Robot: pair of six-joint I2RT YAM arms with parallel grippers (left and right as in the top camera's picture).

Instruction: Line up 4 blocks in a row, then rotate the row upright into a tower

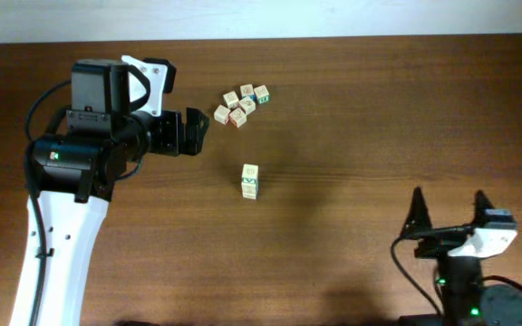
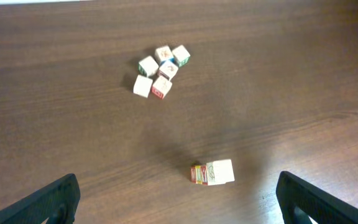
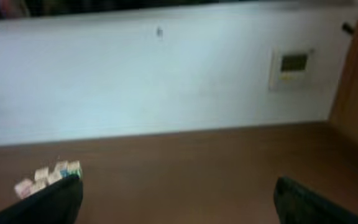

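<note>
The blocks (image 1: 250, 181) are pressed together in one short column near the middle of the table. In the left wrist view the blocks (image 2: 212, 172) show a pale end face and red and yellow side bands. I cannot tell whether the column stands or lies. My left gripper (image 1: 198, 131) hangs open, up and left of them, with nothing between its fingers (image 2: 55, 199). Far off at the front right, my right gripper (image 1: 449, 213) is open and empty too. It points towards the back wall, and its dark fingertips (image 3: 309, 202) frame bare table.
A loose cluster of several similar pale letter cubes (image 1: 241, 104) lies behind the column, to the right of the left gripper. The cluster (image 2: 160, 70) shows high in the left wrist view and the cubes (image 3: 48, 176) show low left in the right wrist view. A white wall (image 3: 166, 81) runs behind the table.
</note>
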